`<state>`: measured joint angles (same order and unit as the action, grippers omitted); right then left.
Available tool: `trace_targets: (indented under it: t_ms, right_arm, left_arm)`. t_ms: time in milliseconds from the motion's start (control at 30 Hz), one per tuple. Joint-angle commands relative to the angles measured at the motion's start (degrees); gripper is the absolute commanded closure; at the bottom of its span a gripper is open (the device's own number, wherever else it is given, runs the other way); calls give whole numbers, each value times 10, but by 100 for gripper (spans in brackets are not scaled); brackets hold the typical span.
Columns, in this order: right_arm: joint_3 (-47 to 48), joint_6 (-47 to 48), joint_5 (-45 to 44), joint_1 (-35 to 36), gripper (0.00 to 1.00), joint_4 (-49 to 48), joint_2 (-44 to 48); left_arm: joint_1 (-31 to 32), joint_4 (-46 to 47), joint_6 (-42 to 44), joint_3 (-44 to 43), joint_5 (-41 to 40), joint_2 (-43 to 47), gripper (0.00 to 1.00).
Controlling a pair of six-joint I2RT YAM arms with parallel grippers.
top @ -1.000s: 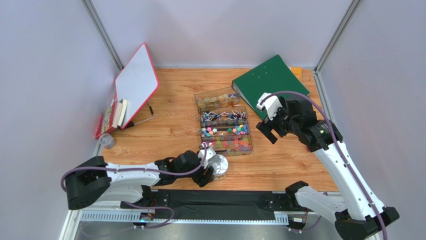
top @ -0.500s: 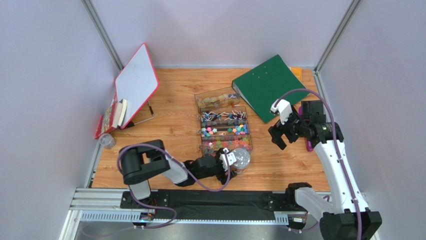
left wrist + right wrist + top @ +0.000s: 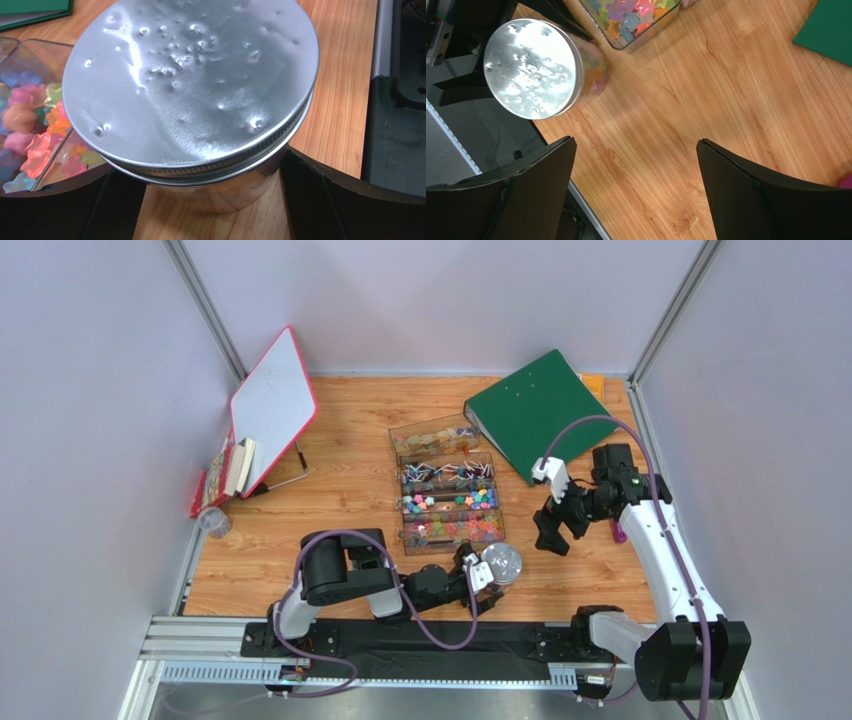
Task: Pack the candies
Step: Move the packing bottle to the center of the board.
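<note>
The candies (image 3: 452,530) fill the near compartment of a clear box (image 3: 447,485); they also show at the left edge of the left wrist view (image 3: 30,135) and at the top of the right wrist view (image 3: 631,12). A glass jar with a dented silver lid (image 3: 501,564) (image 3: 190,80) (image 3: 532,67) stands just right of the box's near corner, with coloured sweets showing through its side. My left gripper (image 3: 488,576) (image 3: 210,210) is open, its fingers either side of the jar with a gap on each side. My right gripper (image 3: 553,530) (image 3: 636,145) hangs open over bare wood, right of the jar.
A green binder (image 3: 540,410) lies at the back right and a white board (image 3: 272,405) leans at the back left beside books (image 3: 225,475). A small clear cup (image 3: 213,522) sits at the left edge. A pink-purple object (image 3: 620,533) lies partly hidden under the right arm. A black mat (image 3: 430,640) runs along the near edge.
The left arm brought the jar rightward along the near edge to beside the box corner, and its jaws widened off it. The right gripper moved down and nearer.
</note>
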<state>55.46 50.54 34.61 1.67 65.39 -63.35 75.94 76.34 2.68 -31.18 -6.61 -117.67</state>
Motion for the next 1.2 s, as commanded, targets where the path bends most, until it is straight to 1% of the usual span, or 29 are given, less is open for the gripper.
trace_targets:
  t_ms: [0,67,167,200,267,300,367,433,667,833,900,933,967,1033,1067,1133,1167]
  right_arm:
    - [1,43,31,-2,3,18,11]
    - [2,59,41,-2,3,32,16]
    - [-2,111,55,1,3,74,17]
    - [-4,150,60,3,3,100,17]
    - [-5,186,65,13,2,138,12]
    - [-11,215,63,18,2,147,12]
    - [-19,239,57,30,2,157,16]
    - [-37,268,49,38,1,157,22]
    - [-65,321,31,39,0,131,18]
    - [-66,328,31,39,0,111,6]
    - [-61,330,30,40,0,112,1]
    - [-59,331,31,40,0,110,-2]
    - [-57,336,32,39,0,109,-3]
    - [-57,342,34,39,0,101,-4]
    - [-58,345,34,39,0,99,-6]
    - [-53,345,27,40,0,91,-13]
    - [-50,343,24,39,0,88,-25]
  left_arm:
    - [4,-70,6,-20,-2,-31,0]
    - [4,-64,-5,-25,2,-44,0]
    - [4,-63,-7,-27,-7,-62,2]
    - [4,-62,-6,-32,-9,-65,3]
    - [3,-59,-7,-39,-27,-79,4]
    - [3,-61,-8,-48,-31,-82,2]
    - [3,-71,-13,-55,-37,-85,1]
    - [3,-77,-24,-59,-39,-86,0]
    - [3,-95,-42,-93,-48,-100,0]
    - [2,-107,-51,-124,-63,-128,0]
    - [3,-107,-52,-128,-65,-137,2]
    - [3,-107,-51,-127,-64,-139,6]
    - [3,-105,-48,-124,-64,-142,14]
    - [3,-95,-44,-122,-64,-150,24]
    - [3,-93,-43,-117,-64,-151,34]
    - [3,-83,-39,-111,-54,-150,46]
    - [3,-77,-36,-101,-48,-148,57]
